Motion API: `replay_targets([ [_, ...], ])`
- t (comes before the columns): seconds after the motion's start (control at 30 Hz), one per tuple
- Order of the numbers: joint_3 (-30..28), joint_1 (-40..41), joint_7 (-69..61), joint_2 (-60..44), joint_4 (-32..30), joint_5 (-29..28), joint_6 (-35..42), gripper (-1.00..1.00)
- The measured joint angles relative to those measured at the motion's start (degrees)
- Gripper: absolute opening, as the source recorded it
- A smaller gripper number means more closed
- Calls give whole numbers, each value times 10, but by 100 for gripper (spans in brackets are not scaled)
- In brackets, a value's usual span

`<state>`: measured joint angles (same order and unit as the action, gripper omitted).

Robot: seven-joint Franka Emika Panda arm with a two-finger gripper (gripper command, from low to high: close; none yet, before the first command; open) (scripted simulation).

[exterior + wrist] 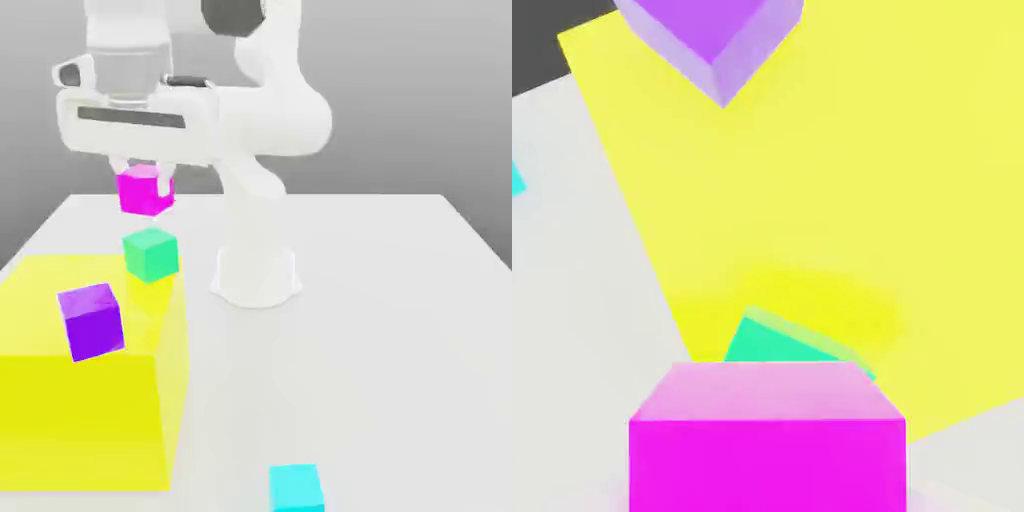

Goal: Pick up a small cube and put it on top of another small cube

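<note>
My gripper [143, 176] is shut on the small cube [146, 191], a bright magenta-pink one, and holds it in the air. The same small cube [767, 440] is close up in the hand view. Directly below it, with a gap between them, the mint-green another small cube [151, 253] rests at the far edge of a yellow block. In the hand view the mint-green cube [780, 343] peeks out from behind the held cube, partly covered by it.
A translucent yellow block [60, 400] fills the exterior view's left front. A violet-purple cube [91, 320] sits tilted over it, also seen as the purple cube [712, 35]. A cyan cube [296, 488] lies near the front edge. The arm's white base [256, 272] stands right of the green cube.
</note>
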<state>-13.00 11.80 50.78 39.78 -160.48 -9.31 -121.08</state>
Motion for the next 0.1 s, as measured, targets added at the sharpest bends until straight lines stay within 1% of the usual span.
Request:
replay_targets([
  [0.1, 0, 0, 0, 0, 0, 0, 0, 100],
])
